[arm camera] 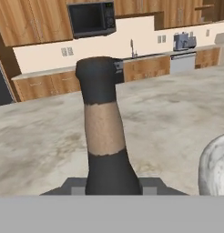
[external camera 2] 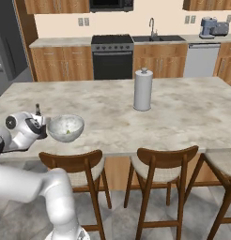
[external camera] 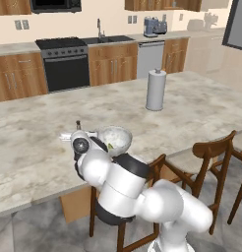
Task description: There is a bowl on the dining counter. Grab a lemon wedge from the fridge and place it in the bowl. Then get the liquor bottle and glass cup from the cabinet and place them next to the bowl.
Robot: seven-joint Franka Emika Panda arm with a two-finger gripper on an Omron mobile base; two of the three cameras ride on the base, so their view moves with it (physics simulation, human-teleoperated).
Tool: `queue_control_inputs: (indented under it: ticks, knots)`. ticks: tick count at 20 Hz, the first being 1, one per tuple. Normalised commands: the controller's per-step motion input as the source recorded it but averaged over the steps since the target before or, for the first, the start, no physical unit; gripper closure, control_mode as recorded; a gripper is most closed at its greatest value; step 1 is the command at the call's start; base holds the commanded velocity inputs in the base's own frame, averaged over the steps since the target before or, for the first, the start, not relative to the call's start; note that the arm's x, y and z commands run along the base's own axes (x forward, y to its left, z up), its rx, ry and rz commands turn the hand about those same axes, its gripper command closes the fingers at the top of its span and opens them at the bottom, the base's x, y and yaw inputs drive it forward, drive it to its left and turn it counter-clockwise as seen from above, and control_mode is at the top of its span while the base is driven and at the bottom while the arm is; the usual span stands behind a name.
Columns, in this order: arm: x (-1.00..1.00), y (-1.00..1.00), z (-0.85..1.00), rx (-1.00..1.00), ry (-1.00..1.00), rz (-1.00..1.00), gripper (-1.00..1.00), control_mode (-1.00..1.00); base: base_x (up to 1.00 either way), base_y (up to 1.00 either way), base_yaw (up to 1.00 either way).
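A dark liquor bottle (arm camera: pixel 104 136) with a tan band on its neck stands upright between my fingers. My gripper (arm camera: pixel 111 186) is shut on the bottle low down. From the base views the gripper (external camera: pixel 76 137) (external camera 2: pixel 40 124) is over the near edge of the dining counter (external camera: pixel 39 128), and the bottle's cap (external camera: pixel 78 124) (external camera 2: pixel 38 108) pokes up above it. Just right of the bottle sits the pale bowl (external camera: pixel 114 139) (external camera 2: pixel 65 127) (arm camera: pixel 216 166), with the greenish lemon wedge (external camera: pixel 110 146) (external camera 2: pixel 67 132) inside. Whether the bottle rests on the counter I cannot tell. The glass cup is out of view.
A white paper towel roll (external camera: pixel 156 89) (external camera 2: pixel 142 89) stands farther back on the counter. Wooden chairs (external camera: pixel 211 152) (external camera 2: pixel 164 161) line the near edge below my arm. A dark fridge (external camera 2: pixel 2 47) is at the far left; stove and sink run along the back wall.
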Motion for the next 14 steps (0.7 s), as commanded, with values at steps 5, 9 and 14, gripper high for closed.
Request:
queue_control_inputs:
  ticks: [5,9,14]
  knots:
    - [0.06,0.13,-0.26,0.0,0.0,-0.01,1.0,-1.0,0.0,0.0,0.0]
    - [-0.13,0.12,-0.24,0.0,-0.03,0.0,1.0,-1.0,0.0,0.0,0.0]
    - [-0.29,0.09,-0.16,0.0,-0.05,0.0,1.0,-1.0,0.0,0.0,0.0]
